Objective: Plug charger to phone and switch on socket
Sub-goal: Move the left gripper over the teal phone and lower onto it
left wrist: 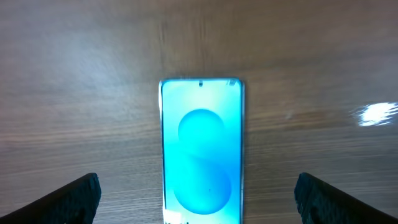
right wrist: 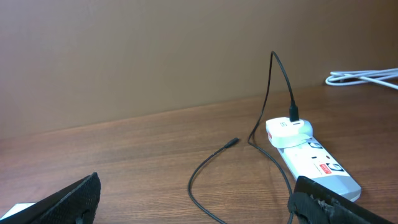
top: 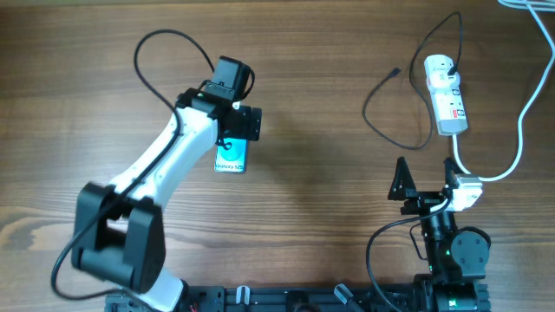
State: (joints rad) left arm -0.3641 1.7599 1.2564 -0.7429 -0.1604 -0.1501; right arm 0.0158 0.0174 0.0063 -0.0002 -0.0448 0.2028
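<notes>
- On table (top: 329,199), left half: phone (top: 230,159) lying flat, screen up and lit teal; in the left wrist view the phone (left wrist: 201,155) sits centred, its top edge away from the camera
- Left gripper (top: 232,139): poised directly over the phone's upper end; jaws spread wide, grasping nothing; in its own view the two fingers (left wrist: 74,199) stand well to either side of the phone, apart from it
- Socket (top: 446,95): white strip at far right of table, red markings on its face; seen low and oblique from the right wrist (right wrist: 311,158)
- Plug (top: 454,69): white, seated in the socket's far end (right wrist: 293,115)
- Charger (top: 365,108): thin black cable (right wrist: 194,175) rising from the plug, arching, then looping loose on the wood left of the socket; tip (top: 396,72) lying free on the table (right wrist: 233,142), well apart from the phone
- Cord (top: 520,121): thick, white, curving off the socket's near end toward the right edge
- Right gripper (top: 427,186): near edge of table, just below the socket; jaws released, fully apart, nothing between them (right wrist: 199,205); switch state on socket too small to tell
</notes>
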